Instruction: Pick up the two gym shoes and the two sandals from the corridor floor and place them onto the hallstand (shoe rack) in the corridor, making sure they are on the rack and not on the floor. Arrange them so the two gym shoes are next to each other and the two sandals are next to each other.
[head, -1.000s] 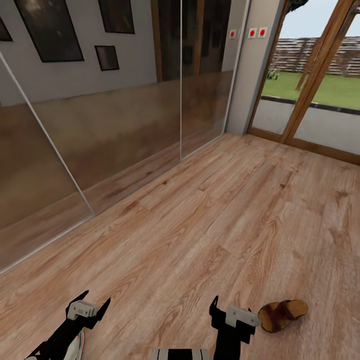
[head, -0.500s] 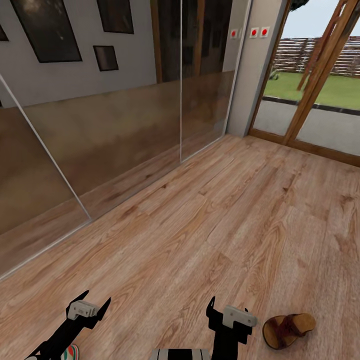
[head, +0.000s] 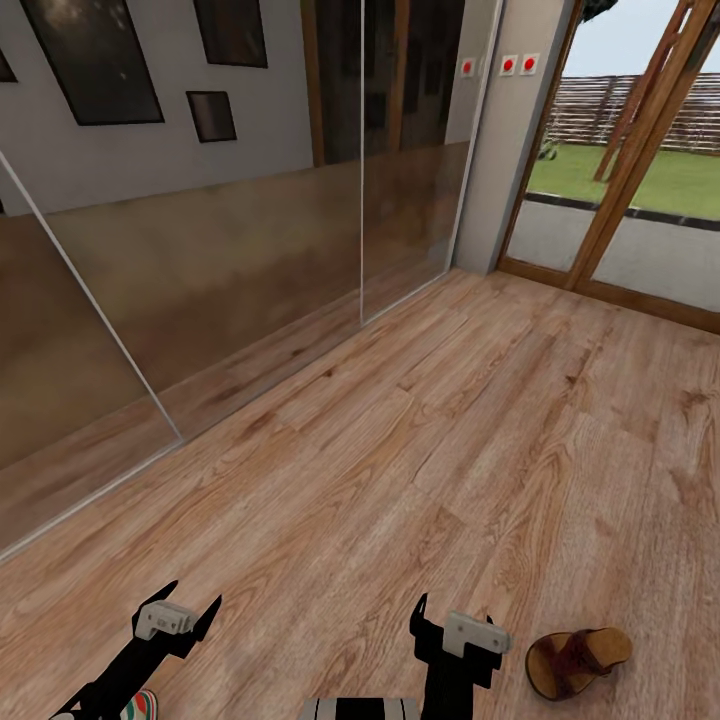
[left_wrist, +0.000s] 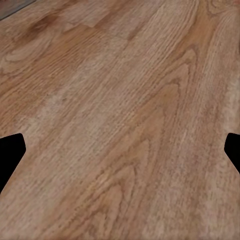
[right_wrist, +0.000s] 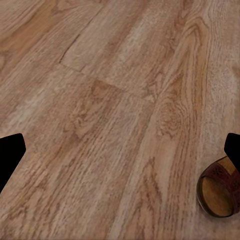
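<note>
Plainly early: both grippers empty, shoes on the floor.

Both the right gripper (head: 455, 632) and the left gripper (head: 178, 612) hang low with fingers spread, holding nothing. Just beside the right one, a brown sandal (head: 577, 660) lies on the wood corridor floor (head: 430, 440); its toe end also appears in the right wrist view (right_wrist: 219, 191). Under the left arm peeks a striped gym shoe (head: 140, 705). By my reading, nothing has been racked; picking and placing both pairs remain.
</note>
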